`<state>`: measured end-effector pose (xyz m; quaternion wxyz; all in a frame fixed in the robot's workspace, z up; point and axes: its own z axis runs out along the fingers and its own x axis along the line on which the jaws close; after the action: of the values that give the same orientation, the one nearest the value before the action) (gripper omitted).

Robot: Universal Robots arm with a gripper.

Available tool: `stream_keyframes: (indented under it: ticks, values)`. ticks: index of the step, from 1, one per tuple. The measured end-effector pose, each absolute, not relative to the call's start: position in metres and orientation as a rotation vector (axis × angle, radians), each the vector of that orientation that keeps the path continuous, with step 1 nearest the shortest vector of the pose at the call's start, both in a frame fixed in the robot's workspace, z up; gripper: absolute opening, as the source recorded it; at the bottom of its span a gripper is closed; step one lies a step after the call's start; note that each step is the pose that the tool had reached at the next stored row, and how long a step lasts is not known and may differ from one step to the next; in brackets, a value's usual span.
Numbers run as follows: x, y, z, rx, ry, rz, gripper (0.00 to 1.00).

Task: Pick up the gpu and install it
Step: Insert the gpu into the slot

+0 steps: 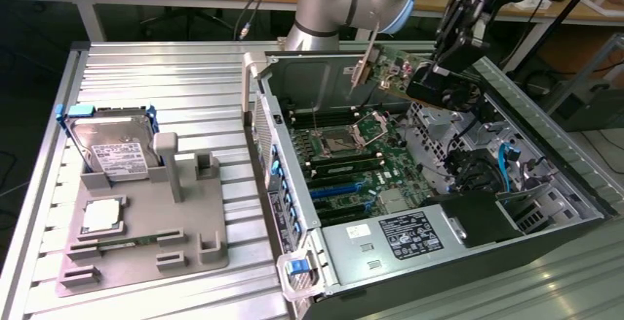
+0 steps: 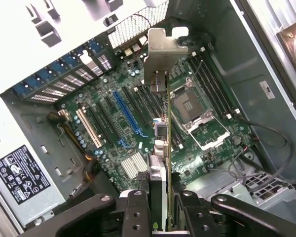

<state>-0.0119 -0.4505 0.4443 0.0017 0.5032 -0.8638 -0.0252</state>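
Biggest thing first: the ribbed aluminium table (image 1: pixel 156 71), slats running lengthwise. On it, from 3 to 5 o'clock in the exterior view, lies one open computer case (image 1: pixel 546 137) – dark sheet steel, boxy, with one green motherboard (image 1: pixel 361 166) flat inside. At 8 o'clock there's one matte grey plastic holder (image 1: pixel 146 261) with blocky pegs. One silver hard drive (image 1: pixel 117 152) with a white label leans in it, and one small square chip (image 1: pixel 102 216) lies just below.

The gpu (image 1: pixel 390 68) is up at about 1 o'clock, hanging over the open case and clear of the board – a thin flat card with a shiny silver bracket at one end. The black gripper (image 1: pixel 429 82) has it: its two fingers (image 2: pixel 138 210) are closed partway, pinching the card's upper long edge between them, bracket end pointing away from the wrist.
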Motion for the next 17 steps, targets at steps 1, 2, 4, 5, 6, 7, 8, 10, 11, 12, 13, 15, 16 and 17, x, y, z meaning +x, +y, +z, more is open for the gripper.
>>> stream_keyframes:
  ticks: [1,2,4,5,6,7,8,10,11,12,13,15,16,17]
  values:
    - [-0.0119,-0.4505,0.4443,1.594,-2.701,-0.079,0.27]
    - [-0.0119,-0.4505,0.4443,1.602,-2.697,-0.079,0.27]
    - [-0.0119,-0.4505,0.4443,1.621,-2.685,-0.079,0.27]
    - [-0.0119,-0.4505,0.4443,1.638,-2.675,-0.079,0.27]
    - [-0.0119,-0.4505,0.4443,1.648,-2.668,-0.079,0.27]
    - [-0.0119,-0.4505,0.4443,1.658,-2.662,-0.079,0.27]
    - [-0.0119,-0.4505,0.4443,1.667,-2.656,-0.079,0.27]
    - [-0.0119,-0.4505,0.4443,1.685,-2.644,-0.079,0.27]
    - [-0.0119,-0.4505,0.4443,1.694,-2.638,-0.079,0.27]
    - [-0.0119,-0.4505,0.4443,1.705,-2.631,-0.078,0.27]
    - [-0.0119,-0.4505,0.4443,1.715,-2.624,-0.079,0.27]
    - [-0.0119,-0.4505,0.4443,1.737,-2.609,-0.078,0.27]
    - [-0.0119,-0.4505,0.4442,1.751,-2.599,-0.078,0.27]
    - [-0.0119,-0.4505,0.4442,1.761,-2.592,-0.078,0.27]
